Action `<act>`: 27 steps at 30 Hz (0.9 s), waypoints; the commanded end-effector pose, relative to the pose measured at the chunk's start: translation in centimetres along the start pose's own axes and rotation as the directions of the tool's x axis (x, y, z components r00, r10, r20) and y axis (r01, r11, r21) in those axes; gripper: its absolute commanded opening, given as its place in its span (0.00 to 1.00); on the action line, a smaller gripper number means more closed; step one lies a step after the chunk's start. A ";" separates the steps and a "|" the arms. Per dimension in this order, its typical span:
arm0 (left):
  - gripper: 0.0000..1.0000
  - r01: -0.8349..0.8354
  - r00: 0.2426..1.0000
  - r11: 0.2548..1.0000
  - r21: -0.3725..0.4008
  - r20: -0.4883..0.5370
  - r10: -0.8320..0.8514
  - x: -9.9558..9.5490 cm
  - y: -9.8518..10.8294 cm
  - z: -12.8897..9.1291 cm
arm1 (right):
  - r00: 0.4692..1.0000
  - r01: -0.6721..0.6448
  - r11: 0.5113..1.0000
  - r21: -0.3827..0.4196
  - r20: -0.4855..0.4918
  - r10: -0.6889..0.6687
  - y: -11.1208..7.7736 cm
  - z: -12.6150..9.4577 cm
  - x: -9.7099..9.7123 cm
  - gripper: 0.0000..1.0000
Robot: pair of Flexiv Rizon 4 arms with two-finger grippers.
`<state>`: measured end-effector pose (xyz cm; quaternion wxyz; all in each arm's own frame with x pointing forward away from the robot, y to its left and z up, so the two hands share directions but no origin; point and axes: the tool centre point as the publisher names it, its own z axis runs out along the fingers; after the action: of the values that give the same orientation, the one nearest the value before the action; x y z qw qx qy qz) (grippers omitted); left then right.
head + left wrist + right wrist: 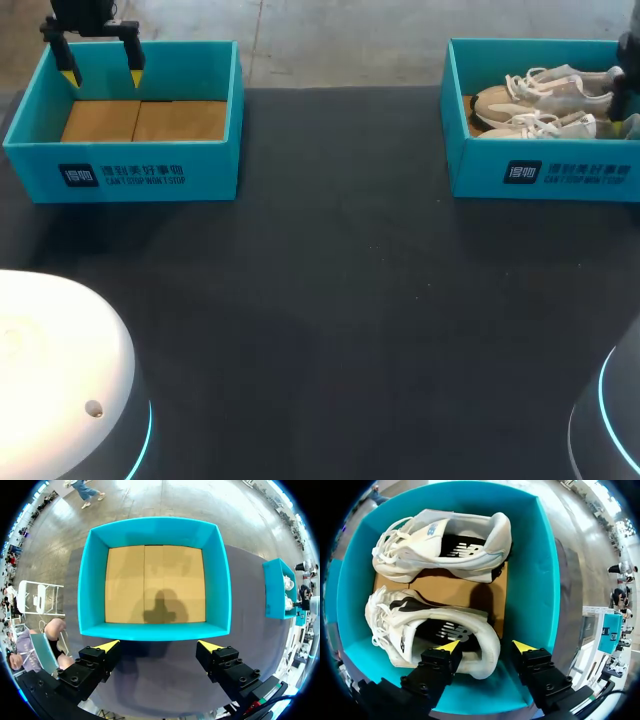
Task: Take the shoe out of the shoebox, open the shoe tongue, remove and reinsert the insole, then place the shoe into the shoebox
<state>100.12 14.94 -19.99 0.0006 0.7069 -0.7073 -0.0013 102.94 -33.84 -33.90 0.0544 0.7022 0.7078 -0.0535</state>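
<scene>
Teal cardboard shoeboxes: 2. Left shoebox point(120, 172): brown floor exposed. Right shoebox point(545, 172): 2 white lace-up sneakers, far sneaker point(445, 540), near sneaker point(420, 630). Left gripper point(157, 645), right gripper point(486, 646): jaws apart.

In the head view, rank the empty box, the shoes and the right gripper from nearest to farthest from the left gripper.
1. Empty box, right by the left gripper.
2. Shoes, in the right box.
3. Right gripper, at that box's far right end.
</scene>
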 end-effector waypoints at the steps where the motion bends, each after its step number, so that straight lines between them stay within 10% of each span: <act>1: 1.00 0.000 1.000 1.000 0.001 0.000 0.000 0.0 0.0 0.0 | 1.000 -0.003 1.000 0.012 -0.003 0.003 0.4 0.8 -0.1 0.62; 27: 1.00 0.000 1.000 1.000 0.001 0.000 0.000 0.0 0.0 0.0 | 0.997 -0.027 0.997 0.074 -0.066 0.032 0.0 5.2 0.2 0.63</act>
<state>100.12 14.94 -19.99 0.0006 0.7069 -0.7073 -0.0013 102.42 -34.15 -38.51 0.0123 0.7153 0.6965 -0.0550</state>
